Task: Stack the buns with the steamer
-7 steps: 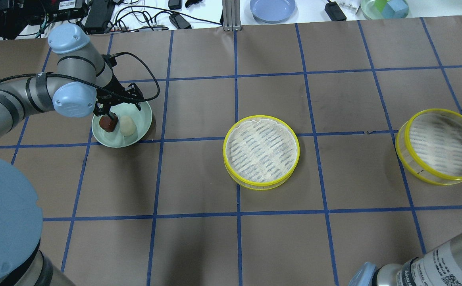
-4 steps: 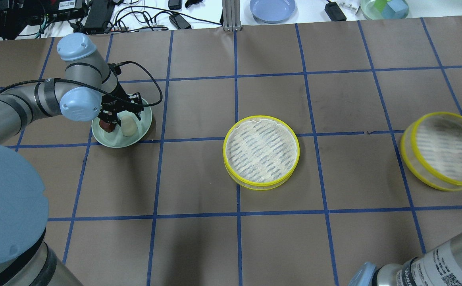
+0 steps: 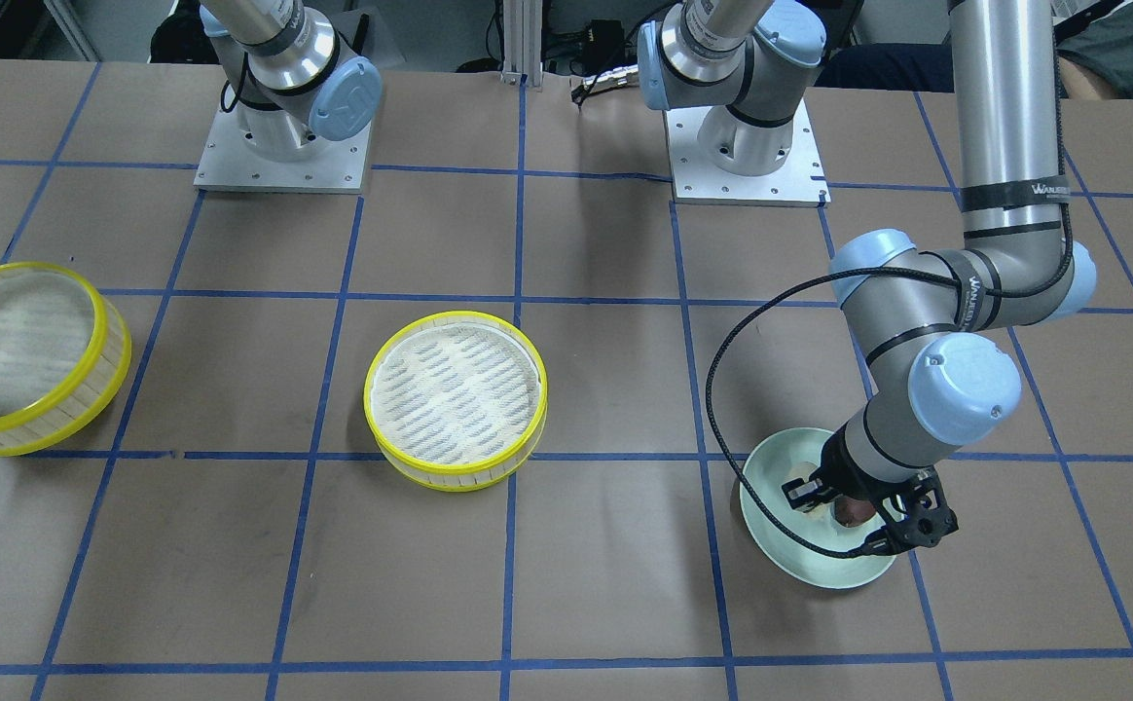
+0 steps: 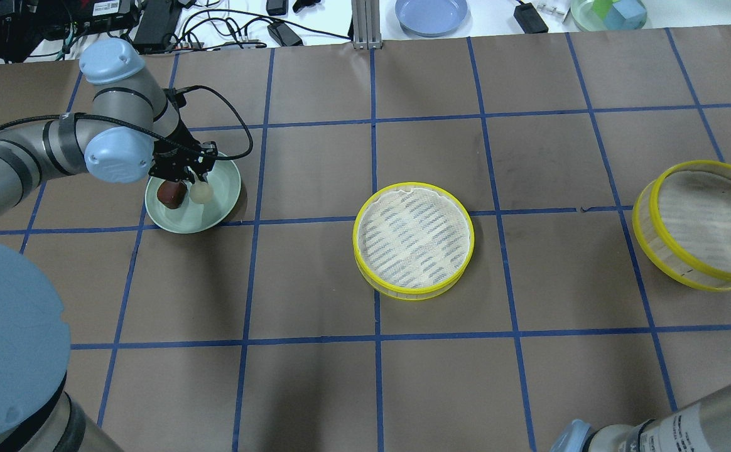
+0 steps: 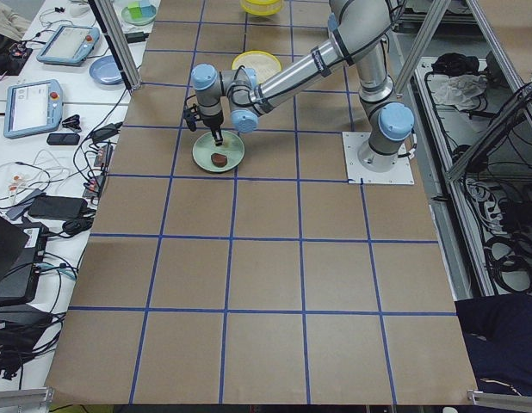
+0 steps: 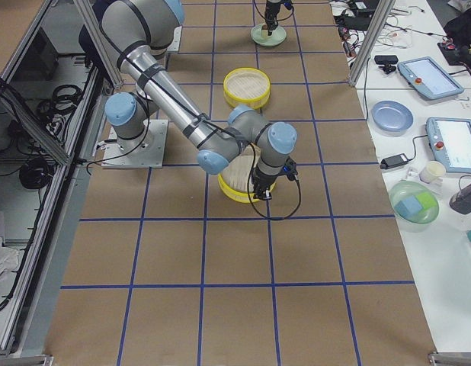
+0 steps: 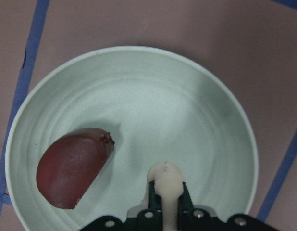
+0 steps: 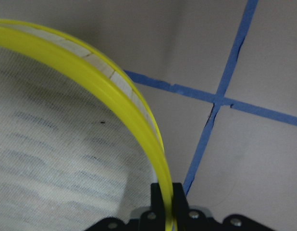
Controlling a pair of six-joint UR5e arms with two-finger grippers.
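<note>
— So, where's the white bun (image 7: 164, 179)?
— Pinched in the left gripper (image 7: 166, 193), over the plate (image 7: 196, 101); the brown bun (image 7: 74, 174) lies on it.
— And the right gripper (image 8: 166, 192)?
— Clamped on the rim of the tilted steamer (image 8: 117, 84).

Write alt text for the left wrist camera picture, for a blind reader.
The left gripper pinches a cream-white bun over a pale green plate. A reddish-brown bun lies in the plate at lower left. The plate sits on a brown table with blue tape lines.
</note>
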